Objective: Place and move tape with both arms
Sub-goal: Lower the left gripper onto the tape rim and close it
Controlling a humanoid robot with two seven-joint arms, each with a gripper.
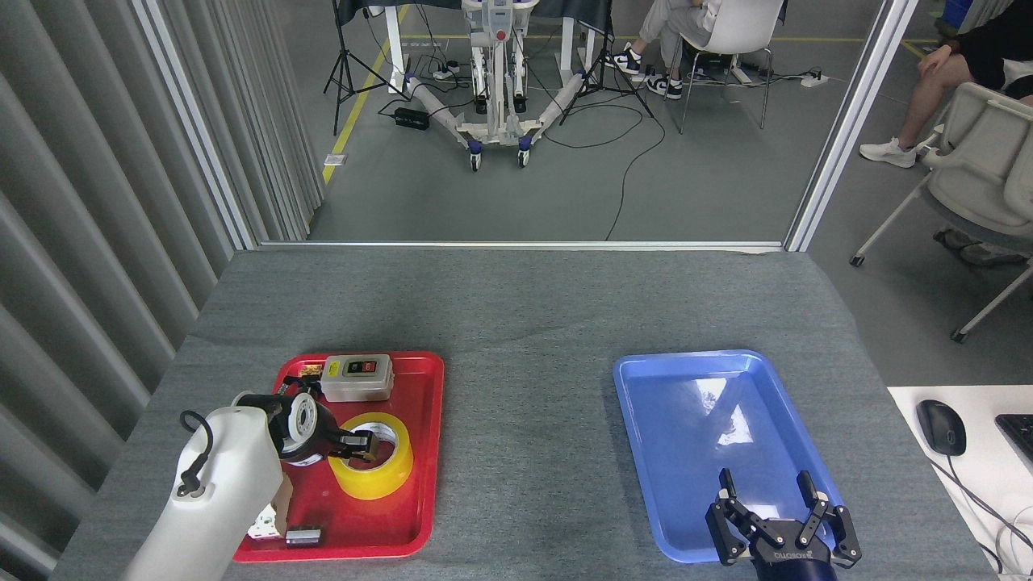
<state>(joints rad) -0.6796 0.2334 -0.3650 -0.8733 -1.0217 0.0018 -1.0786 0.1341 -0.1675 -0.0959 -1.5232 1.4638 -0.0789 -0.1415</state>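
Head view is showing a grey table [524,323] carrying a red tray [416,484] near the front left corner and a blue tray [694,420] near the front right corner. Tape [379,476] is lying flat in the red tray, toward its right edge, about midway between the far and near rims. Left gripper [361,445] is reaching in from the tray's left side and sitting over the roll's core opening; its fingers are appearing to straddle the roll's near-left wall, but whether they are clamping it cannot be told. A grey switch box [357,377] is resting along the tray's far edge, just beyond the roll. A white plug [262,522] and a small dark block [303,536] are lying at the tray's near left corner. Right gripper [779,524] is hovering over the near edge of the blue tray with its fingers spread apart and nothing between them.
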